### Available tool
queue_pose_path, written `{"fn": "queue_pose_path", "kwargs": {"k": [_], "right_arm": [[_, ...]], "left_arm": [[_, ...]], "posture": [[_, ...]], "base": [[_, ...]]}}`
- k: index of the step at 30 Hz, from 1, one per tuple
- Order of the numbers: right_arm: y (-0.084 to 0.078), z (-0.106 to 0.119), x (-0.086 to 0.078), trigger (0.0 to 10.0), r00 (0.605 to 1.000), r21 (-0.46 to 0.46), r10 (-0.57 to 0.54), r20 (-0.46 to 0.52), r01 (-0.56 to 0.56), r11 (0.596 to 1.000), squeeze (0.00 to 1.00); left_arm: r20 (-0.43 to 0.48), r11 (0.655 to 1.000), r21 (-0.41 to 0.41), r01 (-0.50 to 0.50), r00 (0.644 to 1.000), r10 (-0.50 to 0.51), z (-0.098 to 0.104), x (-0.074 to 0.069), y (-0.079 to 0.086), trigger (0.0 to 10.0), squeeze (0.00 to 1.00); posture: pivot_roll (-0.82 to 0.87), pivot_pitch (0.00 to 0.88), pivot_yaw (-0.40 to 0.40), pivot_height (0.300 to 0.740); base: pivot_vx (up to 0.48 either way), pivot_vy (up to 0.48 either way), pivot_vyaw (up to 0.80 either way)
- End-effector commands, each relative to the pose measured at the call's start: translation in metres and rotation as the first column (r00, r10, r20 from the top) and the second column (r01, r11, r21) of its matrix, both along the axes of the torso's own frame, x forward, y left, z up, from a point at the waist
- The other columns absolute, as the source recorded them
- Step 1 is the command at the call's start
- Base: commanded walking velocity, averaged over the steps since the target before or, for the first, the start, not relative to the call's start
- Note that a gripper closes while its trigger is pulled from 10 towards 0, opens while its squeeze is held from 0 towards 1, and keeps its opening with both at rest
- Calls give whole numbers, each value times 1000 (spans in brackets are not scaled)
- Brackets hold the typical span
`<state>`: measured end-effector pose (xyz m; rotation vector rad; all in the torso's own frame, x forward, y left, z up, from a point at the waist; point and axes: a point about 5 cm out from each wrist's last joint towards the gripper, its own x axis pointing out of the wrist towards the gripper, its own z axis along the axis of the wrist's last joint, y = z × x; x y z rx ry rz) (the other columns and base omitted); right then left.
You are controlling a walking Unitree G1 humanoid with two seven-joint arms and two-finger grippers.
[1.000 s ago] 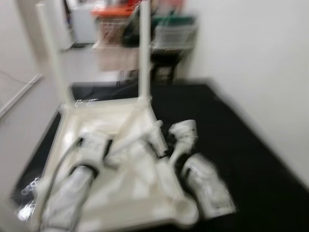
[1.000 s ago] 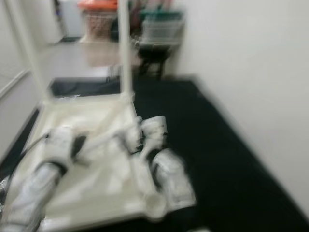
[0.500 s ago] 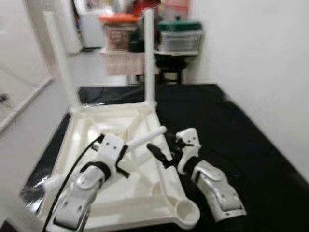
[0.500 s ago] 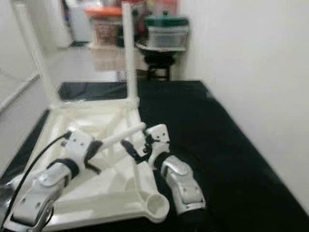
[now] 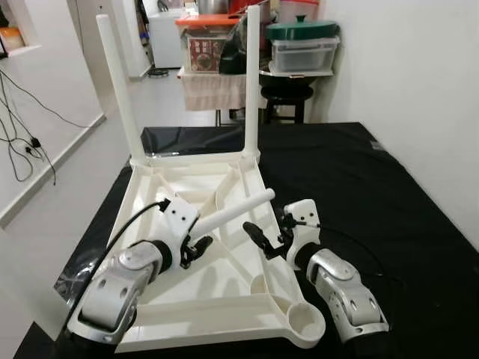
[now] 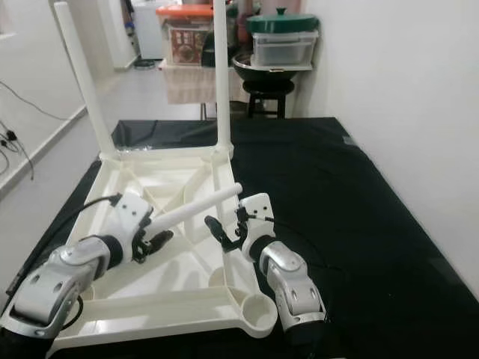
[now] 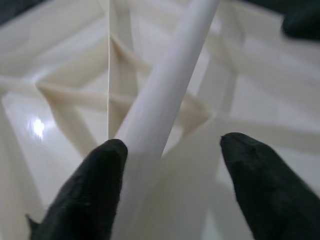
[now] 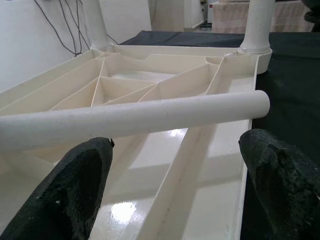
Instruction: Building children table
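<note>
A white plastic table top [image 5: 224, 323] lies upside down on a black mat. Two white legs [image 5: 120, 90] [image 5: 252, 82] stand upright in its far corners. A loose white leg [image 5: 238, 209] slants up over the ribbed underside. My left gripper [image 5: 196, 247] is open around its near end. In the left wrist view the leg [image 7: 165, 90] runs out between the black fingers [image 7: 90, 195], against one of them. My right gripper [image 5: 266, 230] stands open beside the leg's free end. The leg [image 8: 150, 117] crosses just beyond its wide-apart fingers [image 8: 75, 185].
The black mat [image 5: 374, 194] stretches to the right, up to a white wall. Behind the table stand a black stool [image 5: 288, 97] and shelves with an orange-lidded box [image 5: 206, 45] and a green-lidded container [image 5: 303, 45]. Cables [image 5: 22, 142] hang at the left.
The picture has gone from blurred to sharp and shifted as the head moved. The leg keeps about the same place over the table top, but both grippers have moved.
</note>
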<state>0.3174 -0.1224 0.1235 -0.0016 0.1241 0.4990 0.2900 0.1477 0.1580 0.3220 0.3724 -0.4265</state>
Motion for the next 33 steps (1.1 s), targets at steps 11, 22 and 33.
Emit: {"fn": "queue_pose_path", "kwargs": {"k": [11,22,33], "right_arm": [[3,-8,0,10000,999,-39,0,-42,-1,999,0],[2,-9,0,10000,999,-55,-9,-42,7,998,0],[-4,-9,0,10000,999,-63,-32,-43,29,998,0]], "left_arm": [[-80,986,144,-80,992,93,0,3,26,10000,1000],[-207,976,203,-82,970,125,-25,-5,37,10000,0],[-266,980,190,-57,958,107,-37,-10,37,0,0]], "posture": [[22,0,-12,740],[21,0,-6,740],[15,0,-1,740]], "base": [[0,0,0],[0,0,0],[0,0,0]]}}
